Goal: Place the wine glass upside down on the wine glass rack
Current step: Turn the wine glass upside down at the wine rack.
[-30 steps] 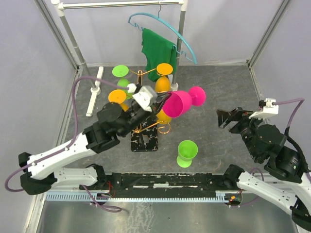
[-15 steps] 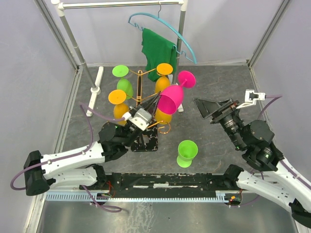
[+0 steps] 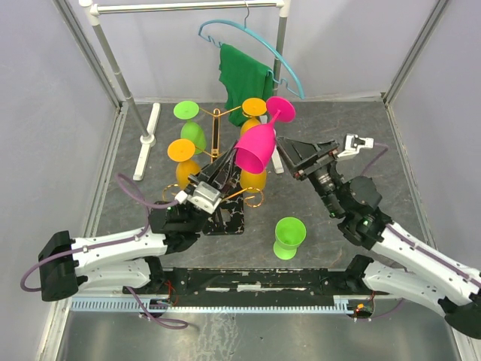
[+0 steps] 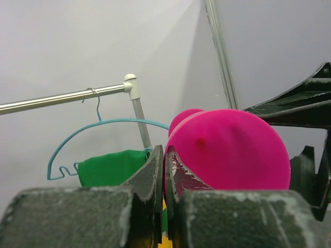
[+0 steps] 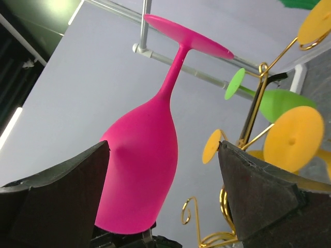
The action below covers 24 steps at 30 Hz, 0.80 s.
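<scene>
A smooth, matte magenta wine glass (image 3: 255, 147) hangs inverted just above the centre of the top view. Its flat round foot points to the upper right and its tulip-shaped bowl opens down and to the left. The left gripper (image 3: 231, 162) is clamped on it. In the left wrist view the two scuffed black fingers (image 4: 150, 170) stand almost together, pinching the thin wall at the rim.

The glass sits just right of the thin upright stem of the gold wire wine glass rack (image 3: 216, 135). Whether it touches one of the rack's curled scroll arms cannot be told. The rack rises from a black, white-veined marbled square base (image 3: 234, 218) at centre frame. Glossy orange glasses (image 3: 181, 149) and a lime-green glass (image 3: 194, 135) hang on it with their disc feet upward.

The right gripper (image 3: 284, 154) comes in from the right with its wedge-shaped black jaws spread wide. In the right wrist view the magenta bowl lies between them, with a clear gap on the right side.

A second lime-green goblet (image 3: 288, 235) stands upright on the speckled grey tabletop (image 3: 338, 124), lower right of the rack. At the top of the frame, a green cloth (image 3: 244, 79) hangs on a teal hanger (image 3: 248, 37) from a white tubular clothes rail (image 3: 188, 7).
</scene>
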Available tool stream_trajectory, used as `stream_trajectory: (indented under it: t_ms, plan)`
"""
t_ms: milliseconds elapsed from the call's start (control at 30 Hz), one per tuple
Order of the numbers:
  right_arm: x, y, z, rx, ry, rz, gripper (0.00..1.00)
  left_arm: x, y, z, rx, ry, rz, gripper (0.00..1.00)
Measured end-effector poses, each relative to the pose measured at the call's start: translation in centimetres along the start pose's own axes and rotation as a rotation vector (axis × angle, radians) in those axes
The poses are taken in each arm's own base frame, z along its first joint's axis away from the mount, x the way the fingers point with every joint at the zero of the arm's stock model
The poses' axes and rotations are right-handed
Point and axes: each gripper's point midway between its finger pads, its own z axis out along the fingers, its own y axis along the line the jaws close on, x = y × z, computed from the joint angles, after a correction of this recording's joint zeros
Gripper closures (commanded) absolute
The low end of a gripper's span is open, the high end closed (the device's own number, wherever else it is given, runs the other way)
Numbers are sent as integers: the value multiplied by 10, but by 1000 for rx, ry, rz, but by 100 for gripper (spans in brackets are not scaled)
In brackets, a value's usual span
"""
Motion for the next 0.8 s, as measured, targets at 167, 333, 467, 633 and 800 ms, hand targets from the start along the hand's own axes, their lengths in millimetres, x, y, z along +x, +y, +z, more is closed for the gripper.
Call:
stream_trajectory:
  t_ms: [167,333,467,633,800]
  plan:
    - [8,9,16,-68,1,62,8,-4,4,-1,-17,-22,-9,97]
    - [6,23,25,-144,-29,109,10,-4,4,-3,-22,-30,-12,97]
    - [3,31,29,-188,-52,130,13,-4,4,-5,-23,-31,-12,97]
    - [3,31,35,-206,-72,148,19,-4,5,-7,-26,-37,-15,97]
    - [3,29,40,-217,-92,164,32,-4,6,-9,-28,-41,-17,97]
